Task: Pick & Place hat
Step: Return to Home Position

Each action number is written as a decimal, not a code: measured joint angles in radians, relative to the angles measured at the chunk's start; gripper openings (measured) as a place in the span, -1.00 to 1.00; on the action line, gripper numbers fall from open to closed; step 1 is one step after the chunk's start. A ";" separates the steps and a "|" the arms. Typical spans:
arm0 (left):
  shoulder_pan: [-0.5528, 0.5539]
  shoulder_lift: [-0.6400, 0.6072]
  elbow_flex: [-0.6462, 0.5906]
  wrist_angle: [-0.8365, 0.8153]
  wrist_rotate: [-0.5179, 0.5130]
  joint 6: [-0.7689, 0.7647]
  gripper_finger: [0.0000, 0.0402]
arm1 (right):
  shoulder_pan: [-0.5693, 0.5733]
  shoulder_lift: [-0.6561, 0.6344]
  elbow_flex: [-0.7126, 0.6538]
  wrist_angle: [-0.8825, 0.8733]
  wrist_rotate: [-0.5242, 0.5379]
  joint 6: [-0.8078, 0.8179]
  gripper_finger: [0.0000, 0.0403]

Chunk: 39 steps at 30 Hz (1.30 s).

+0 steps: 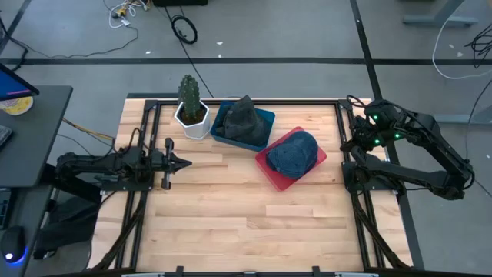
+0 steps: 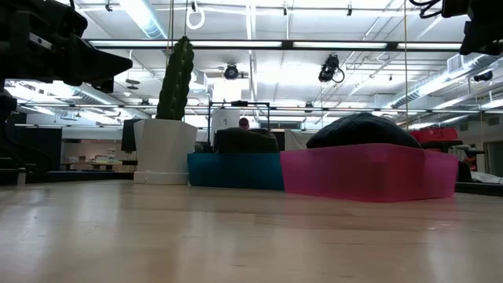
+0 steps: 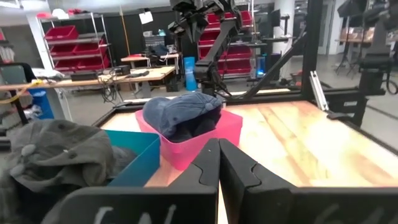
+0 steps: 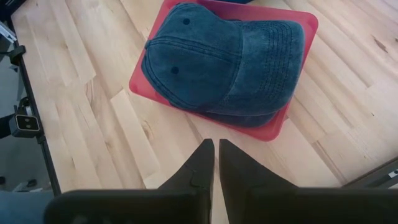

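Note:
A blue denim cap (image 1: 295,151) (image 4: 224,62) lies crown up in a pink bin (image 1: 275,178) (image 2: 361,173) at the table's middle right. My right gripper (image 4: 216,155) (image 1: 355,137) hangs shut above the table's right edge, slanting down toward the bin and apart from the cap. By the left edge, my left gripper (image 1: 183,162) (image 3: 218,163) is also shut and points level toward the bins, holding nothing. In the left wrist view the cap (image 3: 181,113) bulges over the bin's rim.
A teal bin (image 1: 261,117) with a grey hat (image 1: 241,120) stands at the far middle, touching the pink bin. A cactus in a white pot (image 1: 191,111) is left of it. Black frame rails (image 1: 347,200) run along both table sides. Bare wood (image 1: 246,223) fills the near half.

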 joint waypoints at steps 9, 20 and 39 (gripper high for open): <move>0.000 0.000 0.000 0.012 -0.001 0.003 -0.99 | 0.000 -0.004 0.000 -0.004 0.000 -0.004 -0.87; 0.000 0.000 -0.001 0.045 -0.003 0.001 -0.99 | 0.000 -0.170 0.001 0.117 -0.002 -0.078 -0.97; 0.000 0.000 -0.001 0.051 -0.003 0.001 -0.99 | 0.000 -0.484 -0.536 1.117 -0.285 0.225 -1.00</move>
